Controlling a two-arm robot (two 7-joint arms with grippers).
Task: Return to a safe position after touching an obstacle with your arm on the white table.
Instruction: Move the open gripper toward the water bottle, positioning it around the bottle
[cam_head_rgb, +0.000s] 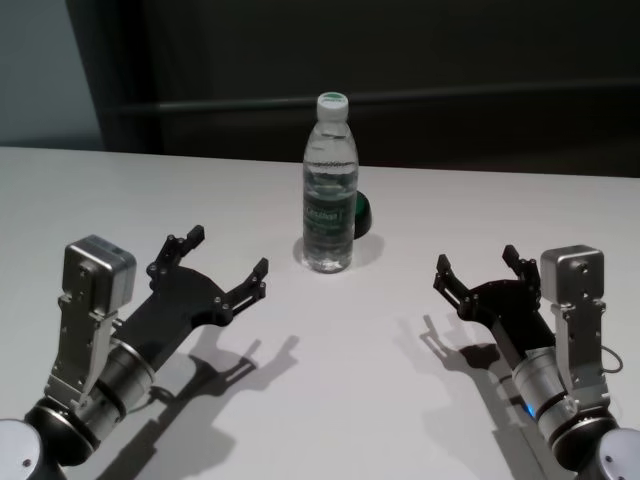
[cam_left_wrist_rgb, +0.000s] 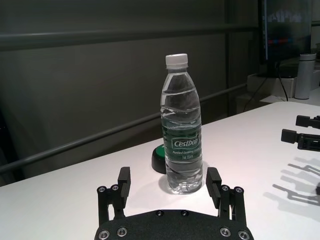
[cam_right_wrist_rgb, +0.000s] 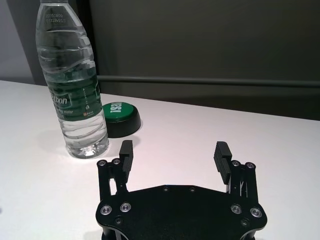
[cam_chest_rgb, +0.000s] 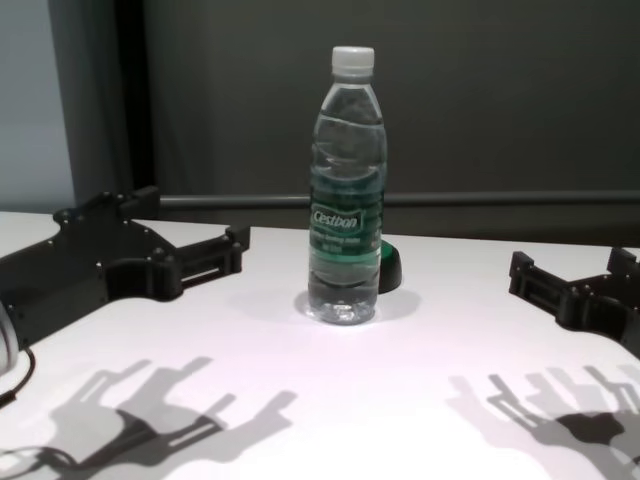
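Both end effectors (cam_head_rgb: 228, 262) (cam_head_rgb: 480, 270) open, flanking bottle (cam_head_rgb: 329, 190)

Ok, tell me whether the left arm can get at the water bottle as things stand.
Probably yes. The left gripper hangs open over the white table, pointing at the water bottle, with bare tabletop between them. The green-topped dome sits behind the bottle.

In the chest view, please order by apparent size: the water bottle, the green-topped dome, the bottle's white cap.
1. Water bottle, clearly largest.
2. Green-topped dome; mostly hidden behind the bottle, so its full size is unsure.
3. White cap, which looks about like the dome's visible part.
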